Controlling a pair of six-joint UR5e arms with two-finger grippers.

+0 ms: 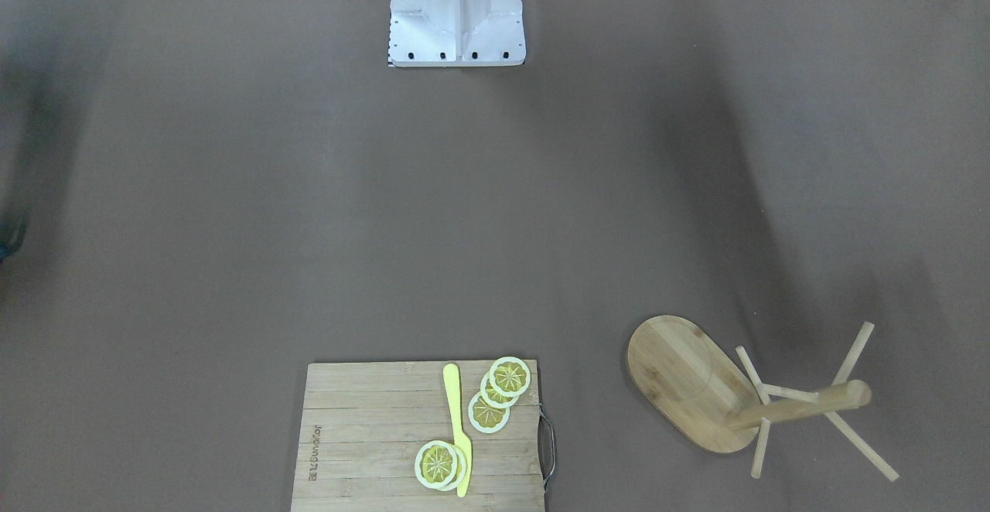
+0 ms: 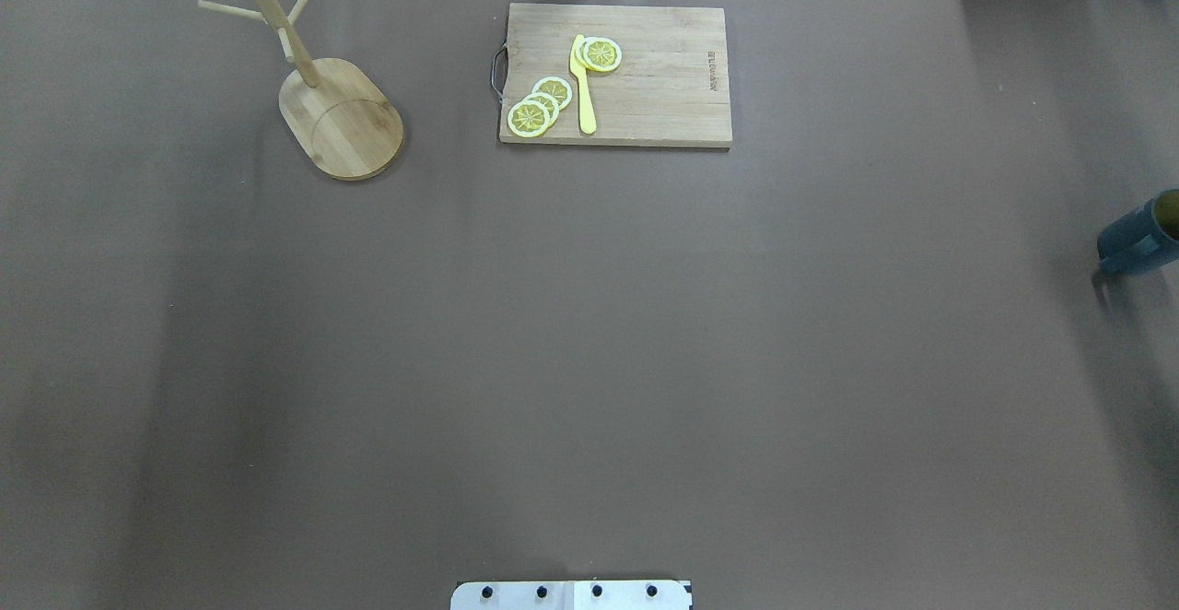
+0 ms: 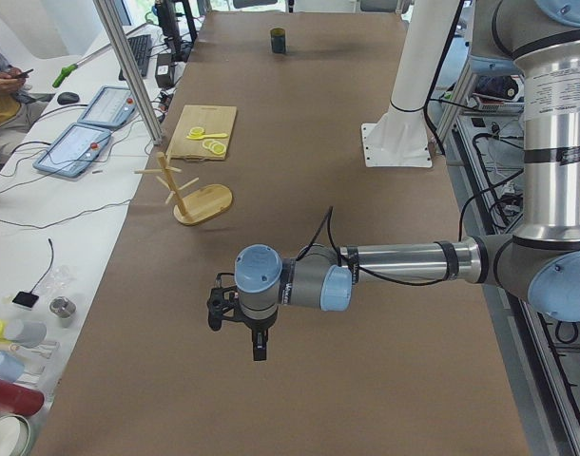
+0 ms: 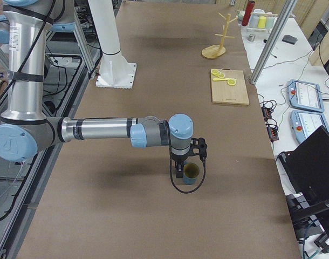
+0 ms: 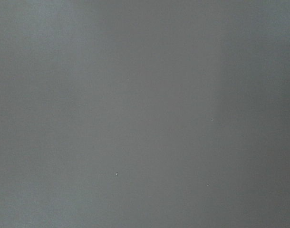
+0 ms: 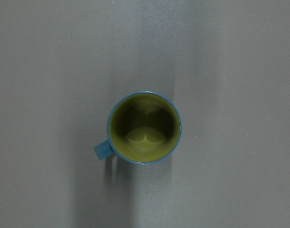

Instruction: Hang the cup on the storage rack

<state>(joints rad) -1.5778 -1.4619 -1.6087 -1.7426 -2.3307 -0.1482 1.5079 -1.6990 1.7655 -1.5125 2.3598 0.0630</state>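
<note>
Your right gripper, open or closed unclear, hangs over the upright cup by the table's right edge; lower straight, clasp its wall, leave the handle free.

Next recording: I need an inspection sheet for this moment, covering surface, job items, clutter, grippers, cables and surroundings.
Surface: brown table cover, bare over most of its area, no spills seen.
Job's things: cup upright and empty at the robot's right end of the table; storage rack upright at the far left, pegs bare.
Clutter: cutting board carrying lemon slices and a yellow knife.
Grippers: right gripper hangs over the cup; left gripper hangs over bare table; whether either is open or shut cannot be told.
Cables: left wrist cable and right wrist cable hang in loops.
Surroundings: operator and control tablets at the side bench.
</note>
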